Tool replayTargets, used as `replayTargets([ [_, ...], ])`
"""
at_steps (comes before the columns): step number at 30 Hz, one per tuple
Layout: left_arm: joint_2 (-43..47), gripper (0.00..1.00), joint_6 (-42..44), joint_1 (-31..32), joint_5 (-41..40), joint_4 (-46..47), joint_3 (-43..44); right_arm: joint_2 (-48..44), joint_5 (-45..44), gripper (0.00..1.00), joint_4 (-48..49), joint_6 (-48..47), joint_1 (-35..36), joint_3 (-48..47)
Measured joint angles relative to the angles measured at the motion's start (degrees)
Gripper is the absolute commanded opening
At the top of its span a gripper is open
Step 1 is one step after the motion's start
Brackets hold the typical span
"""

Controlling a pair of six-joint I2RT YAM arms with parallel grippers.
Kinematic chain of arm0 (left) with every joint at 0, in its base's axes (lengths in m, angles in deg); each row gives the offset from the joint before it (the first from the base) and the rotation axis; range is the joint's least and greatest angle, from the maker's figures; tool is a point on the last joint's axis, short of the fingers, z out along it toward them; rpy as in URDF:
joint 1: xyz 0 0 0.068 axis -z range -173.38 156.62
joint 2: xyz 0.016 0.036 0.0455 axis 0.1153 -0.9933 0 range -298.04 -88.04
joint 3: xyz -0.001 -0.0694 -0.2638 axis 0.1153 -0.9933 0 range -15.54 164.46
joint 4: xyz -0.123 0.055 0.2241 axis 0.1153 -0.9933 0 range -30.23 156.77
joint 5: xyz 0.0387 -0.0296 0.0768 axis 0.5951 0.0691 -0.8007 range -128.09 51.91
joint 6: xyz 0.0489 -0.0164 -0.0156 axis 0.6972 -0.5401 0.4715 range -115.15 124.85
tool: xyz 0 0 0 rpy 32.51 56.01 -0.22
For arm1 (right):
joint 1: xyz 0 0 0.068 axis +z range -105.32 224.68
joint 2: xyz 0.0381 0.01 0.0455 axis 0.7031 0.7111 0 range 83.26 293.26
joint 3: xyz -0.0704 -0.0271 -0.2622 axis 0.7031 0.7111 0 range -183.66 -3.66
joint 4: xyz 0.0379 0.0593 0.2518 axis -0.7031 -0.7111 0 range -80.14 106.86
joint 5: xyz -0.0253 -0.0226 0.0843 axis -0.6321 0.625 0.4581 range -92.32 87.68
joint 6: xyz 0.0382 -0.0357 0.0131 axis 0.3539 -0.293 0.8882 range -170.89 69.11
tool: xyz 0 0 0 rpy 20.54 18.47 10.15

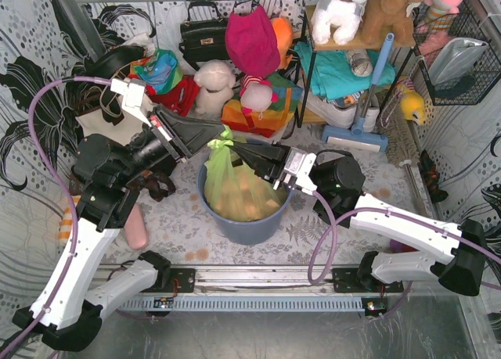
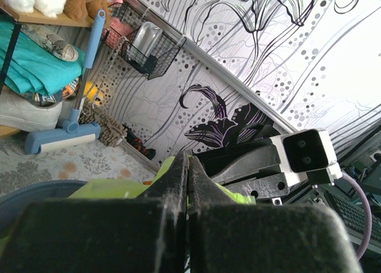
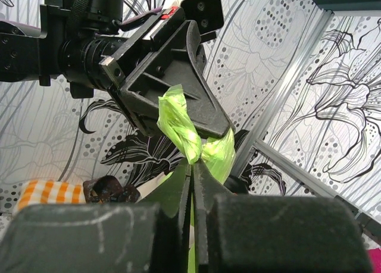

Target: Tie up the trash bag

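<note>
**Both grippers clamped at the neck of the green bag**

Centre of the overhead view: the thin, translucent light-green plastic trash bag (image 1: 239, 185) sits inside the blue-grey round bin (image 1: 243, 230), with tan crumpled paper showing through its skin. Its top is gathered into a twisted tuft just above the bin's rim.

The left gripper (image 1: 213, 140) comes in from the upper left. Its black jaws are pressed together on that tuft, and the right wrist camera shows a bright green twist (image 3: 178, 127) at its tip.

The right gripper (image 1: 241, 156) reaches in from the right, just beside the other. Its jaws are also clenched tight, with a sliver of green film pinched between them. The two fingertips nearly meet over the bin.
</note>
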Motion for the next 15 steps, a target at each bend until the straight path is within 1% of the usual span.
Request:
replayTargets([
  [4,-0.2,0.00,2.3,0.0,-1.8,-2.0,1.1,-1.1,0.0,0.00,-0.1,0.0,0.0,0.1],
  [15,-2.6,0.00,8.5,0.1,-7.5,-7.3,4.3,-8.1,0.9,0.00,-3.1,0.9,0.0,3.2],
])
